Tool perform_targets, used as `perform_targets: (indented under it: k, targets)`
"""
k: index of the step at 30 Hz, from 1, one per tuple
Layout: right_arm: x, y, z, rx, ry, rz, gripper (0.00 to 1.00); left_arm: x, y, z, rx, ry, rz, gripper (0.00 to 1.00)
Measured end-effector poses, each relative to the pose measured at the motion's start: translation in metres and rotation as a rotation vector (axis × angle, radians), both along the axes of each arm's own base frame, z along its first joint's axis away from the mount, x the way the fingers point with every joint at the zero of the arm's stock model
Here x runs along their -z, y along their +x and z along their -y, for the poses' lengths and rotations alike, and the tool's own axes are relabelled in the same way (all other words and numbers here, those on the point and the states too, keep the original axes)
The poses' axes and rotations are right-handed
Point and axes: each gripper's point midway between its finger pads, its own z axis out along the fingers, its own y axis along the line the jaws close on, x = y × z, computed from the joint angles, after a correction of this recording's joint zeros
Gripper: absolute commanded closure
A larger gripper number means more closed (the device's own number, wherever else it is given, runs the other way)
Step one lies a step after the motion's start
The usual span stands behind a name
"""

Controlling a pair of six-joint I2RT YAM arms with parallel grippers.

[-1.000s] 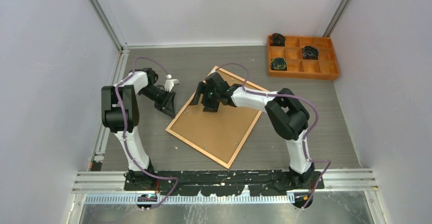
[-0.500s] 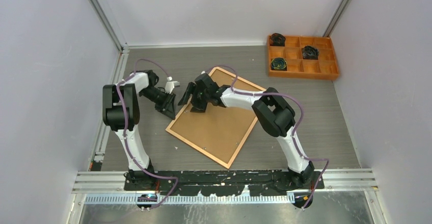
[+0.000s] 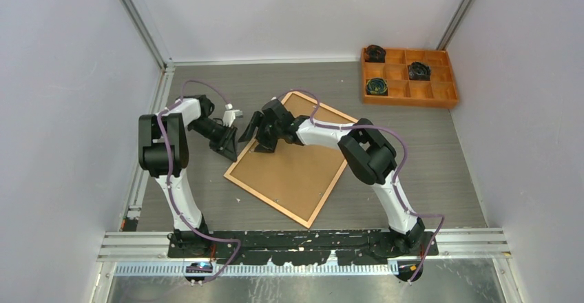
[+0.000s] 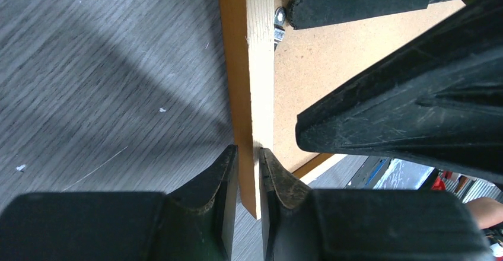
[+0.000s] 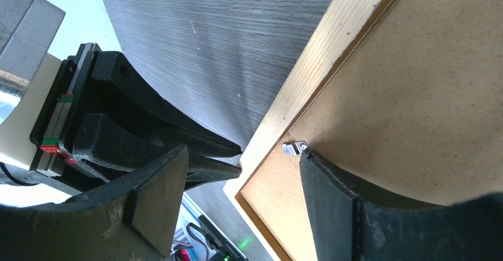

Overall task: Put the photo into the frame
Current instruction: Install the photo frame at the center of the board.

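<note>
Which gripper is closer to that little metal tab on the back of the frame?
Right. The right gripper is open, with one fingertip right beside the metal tab. The left gripper is clamped on the edge of the frame near its corner, farther from the tab.

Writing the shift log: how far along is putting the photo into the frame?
Looks done: the backing board sits inside the face-down frame; no photo shows, so whether it lies beneath cannot be told. In hand: the left gripper pinches the frame's edge rail while the open right gripper sits at a metal tab. Left: probably securing tabs.
</note>
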Motion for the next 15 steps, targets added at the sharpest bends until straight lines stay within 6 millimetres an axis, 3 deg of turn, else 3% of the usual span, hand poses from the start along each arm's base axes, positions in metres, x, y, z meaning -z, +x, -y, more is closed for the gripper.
perform_targets:
  k: [15]
  targets:
    - [0.0002, 0.0015, -0.0032, 0.011, 0.012, -0.038, 0.28, 0.0000, 0.0000, -0.0004, -0.002, 0.000, -0.001, 0.81]
